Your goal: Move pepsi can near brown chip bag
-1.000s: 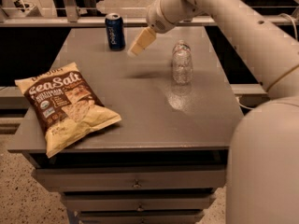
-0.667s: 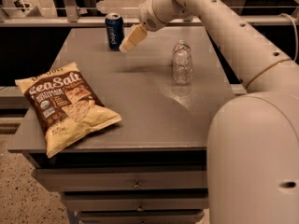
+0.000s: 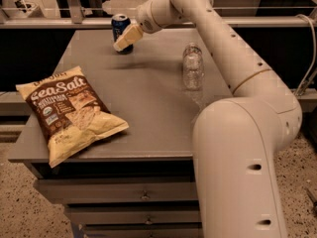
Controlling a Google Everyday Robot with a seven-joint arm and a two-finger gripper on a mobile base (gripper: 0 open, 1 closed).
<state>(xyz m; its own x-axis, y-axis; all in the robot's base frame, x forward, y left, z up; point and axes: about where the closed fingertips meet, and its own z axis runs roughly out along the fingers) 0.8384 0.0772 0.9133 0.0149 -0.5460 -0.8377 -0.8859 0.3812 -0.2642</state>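
The dark blue pepsi can [image 3: 119, 28] stands upright at the far edge of the grey table [image 3: 148, 98], left of centre. The gripper [image 3: 125, 39] reaches in from the right and its cream fingers overlap the can's right front side. The brown chip bag [image 3: 69, 112] with pale yellow edges and "Sea Salt" lettering lies flat at the table's front left, well apart from the can.
A clear plastic water bottle [image 3: 192, 66] stands upright right of centre on the table. The robot's large white arm [image 3: 237, 73] arches over the right side. Drawers [image 3: 143, 195] sit under the tabletop. A railing [image 3: 54, 21] runs behind the table.
The gripper has moved left and a little farther back, from between the can and the bottle to right against the can. The can, bag and bottle have not moved.
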